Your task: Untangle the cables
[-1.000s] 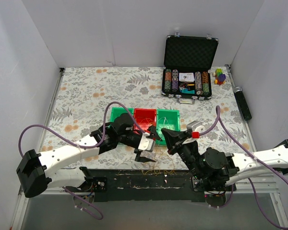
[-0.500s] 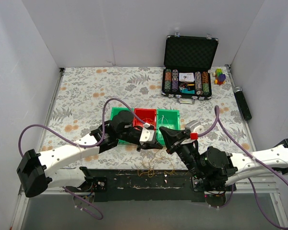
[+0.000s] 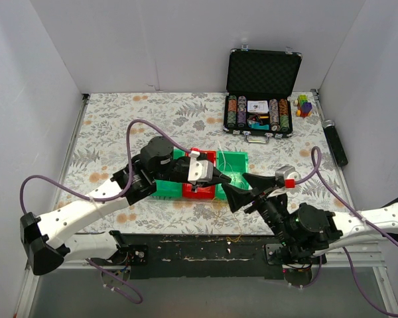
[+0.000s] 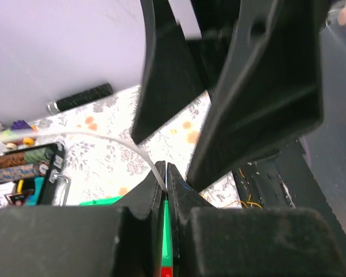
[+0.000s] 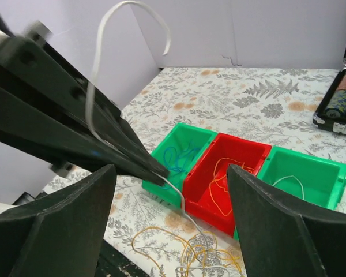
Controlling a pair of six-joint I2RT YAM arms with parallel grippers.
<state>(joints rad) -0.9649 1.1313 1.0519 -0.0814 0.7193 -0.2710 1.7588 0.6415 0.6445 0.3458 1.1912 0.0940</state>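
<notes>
A loose tangle of yellow cables (image 5: 219, 257) lies on the table in front of three bins. A white cable (image 5: 182, 201) rises out of the tangle into my left gripper (image 5: 163, 172), which is shut on it; its free end loops up above the jaws. In the left wrist view the white cable (image 4: 122, 142) enters the shut left gripper (image 4: 166, 168) from the left. My right gripper (image 5: 172, 168) is open around that spot, with nothing held. From above, the left gripper (image 3: 227, 180) hovers over the bins and the right gripper (image 3: 242, 197) faces it.
The left green bin (image 5: 161, 151) holds a blue cable, the red bin (image 5: 203, 183) a yellow one, and the right green bin (image 5: 333, 183) a white one. An open case of poker chips (image 3: 260, 99), coloured blocks (image 3: 304, 105) and a black torch (image 3: 335, 142) lie at the far right.
My left gripper has shut on the white cable and lifted it up and away over the bins. My right gripper has opened and moved slightly right.
</notes>
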